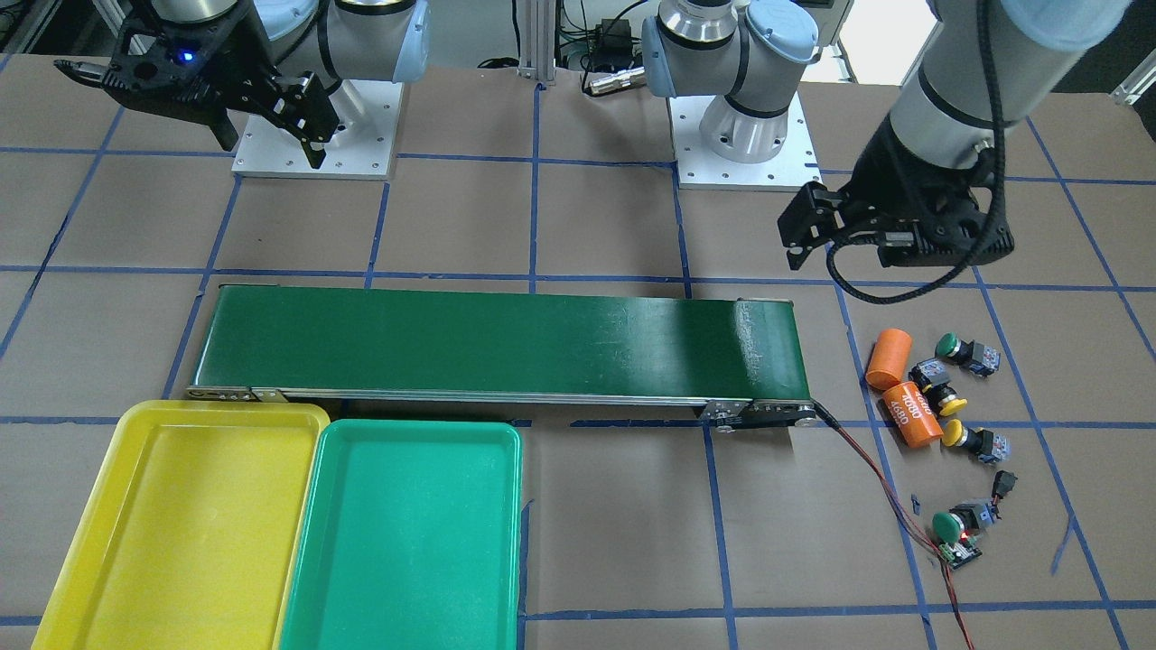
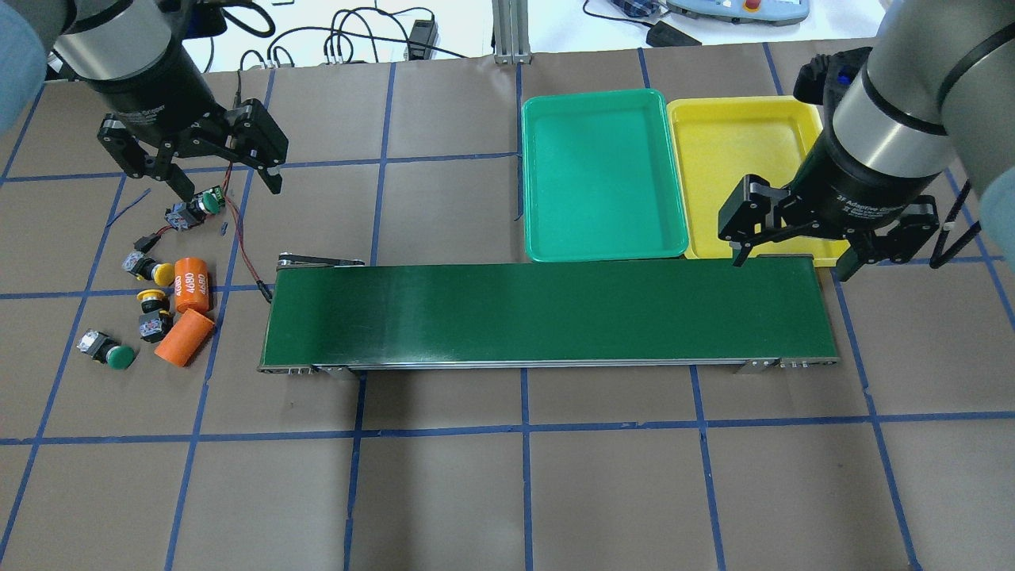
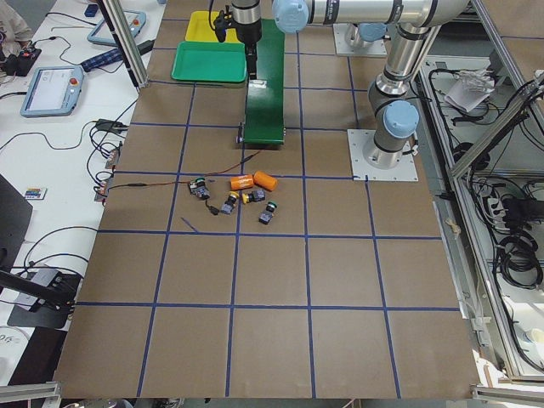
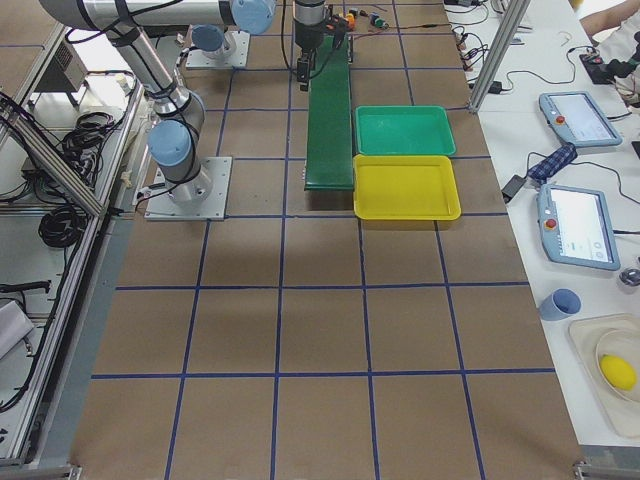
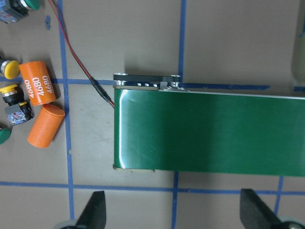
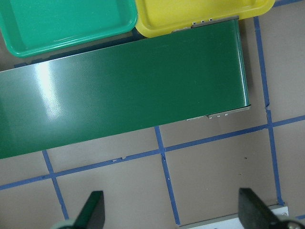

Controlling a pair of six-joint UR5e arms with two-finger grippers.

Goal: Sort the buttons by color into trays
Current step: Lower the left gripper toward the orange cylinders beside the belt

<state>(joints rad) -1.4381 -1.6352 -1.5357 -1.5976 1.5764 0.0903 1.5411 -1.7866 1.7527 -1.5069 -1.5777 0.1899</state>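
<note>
Here, all four buttons lie loose on the brown bench past one end of the conveyor belt [image 2: 547,313], well apart from the trays at its other end. One green button [image 2: 120,357] lies at the robot's edge of the group, and the other green button [image 1: 946,524] lies just beside a small circuit board [image 1: 962,552] with red wires. The two yellow buttons [image 2: 162,274] [image 2: 151,297] lie between them, close to two orange cylinders: one marked 4680 [image 2: 193,284] and a plain one [image 2: 184,337].

The green tray [image 2: 603,174] and the yellow tray [image 2: 737,174] sit side by side, long edges touching, against the belt's far side from the robot.

The left end effector [image 2: 230,190] hangs above the bench near the button group, its jaws spread wide with nothing between them. The right end effector [image 2: 791,268] hangs over the belt's end by the yellow tray, also spread wide and holding nothing.
</note>
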